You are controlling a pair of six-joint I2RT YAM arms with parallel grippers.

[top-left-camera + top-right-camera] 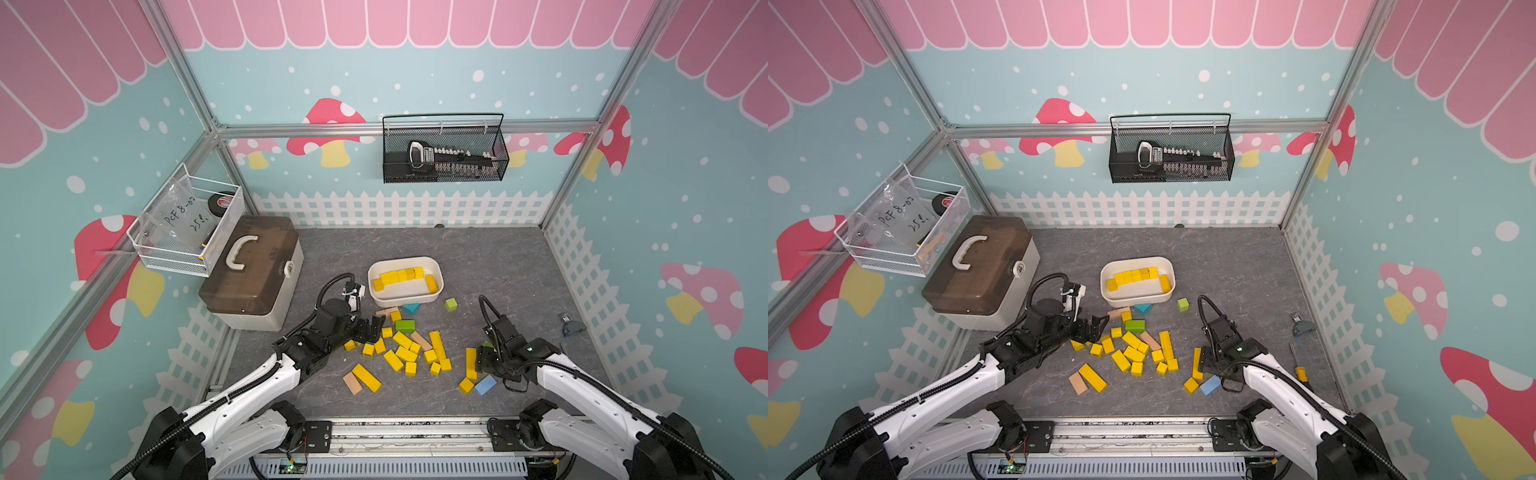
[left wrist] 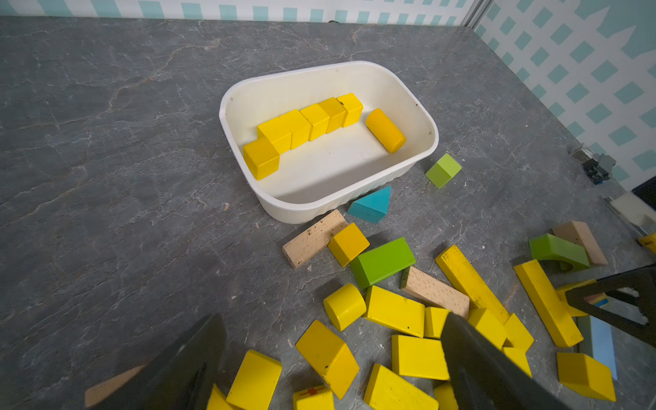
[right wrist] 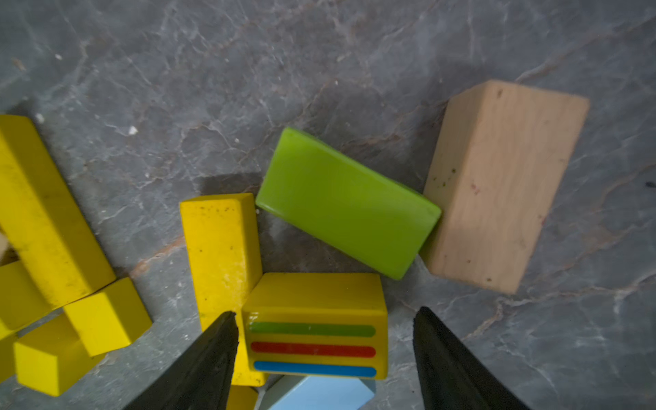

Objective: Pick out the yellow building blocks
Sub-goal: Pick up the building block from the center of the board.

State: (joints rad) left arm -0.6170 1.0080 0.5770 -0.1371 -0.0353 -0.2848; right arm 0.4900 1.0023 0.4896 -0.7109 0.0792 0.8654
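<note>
Yellow blocks [image 1: 405,353] part sorted, both grippers open at the pile.
We see a row of yellow cubes [image 2: 312,120] and one yellow cylinder [image 2: 385,130] lying in the white tub [image 1: 441,279], which sits at 12 o'clock from the loose pile on the grey table [image 1: 498,266]. Our left gripper [image 2: 332,319] hangs at the pile's 9 o'clock edge, jaws spread wide, holding nothing. Our right gripper [image 3: 326,312] is at 3 o'clock, jaws parted around the striped yellow block [image 3: 314,340], one finger at its edge, the other clear of it.
</note>
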